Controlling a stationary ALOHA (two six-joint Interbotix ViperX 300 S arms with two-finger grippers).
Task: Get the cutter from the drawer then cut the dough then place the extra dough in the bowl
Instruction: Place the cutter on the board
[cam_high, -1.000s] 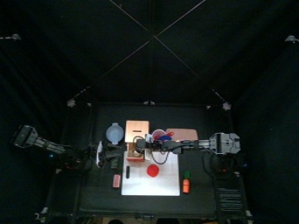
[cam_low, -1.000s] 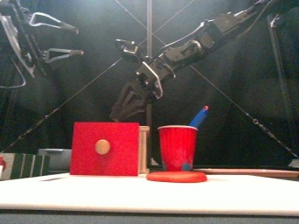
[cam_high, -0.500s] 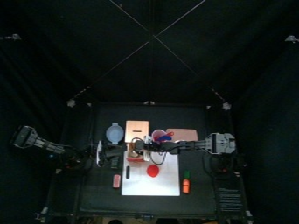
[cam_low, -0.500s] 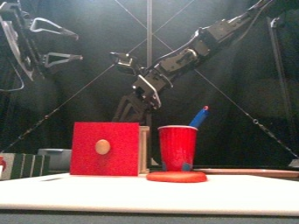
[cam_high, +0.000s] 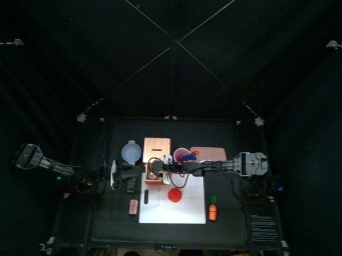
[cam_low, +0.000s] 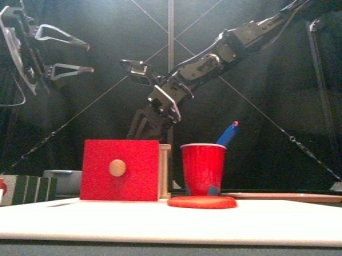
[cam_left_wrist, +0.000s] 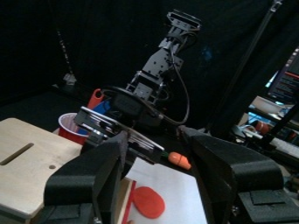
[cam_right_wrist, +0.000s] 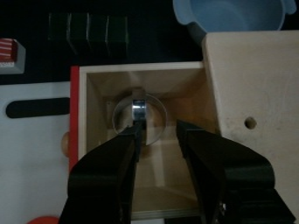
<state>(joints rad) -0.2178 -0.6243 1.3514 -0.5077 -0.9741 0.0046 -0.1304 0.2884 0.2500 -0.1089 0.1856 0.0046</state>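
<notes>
Shifted since the earlier frame: my right gripper (cam_right_wrist: 162, 124) dropped lower over the wooden box (cam_right_wrist: 251, 87) — jaws apart, above the metal cutter (cam_right_wrist: 145, 105), which lies in the box's open drawer (cam_right_wrist: 103, 149); contact unclear. Left gripper (cam_left_wrist: 158, 144) hangs left of the box — jaws apart.
</notes>
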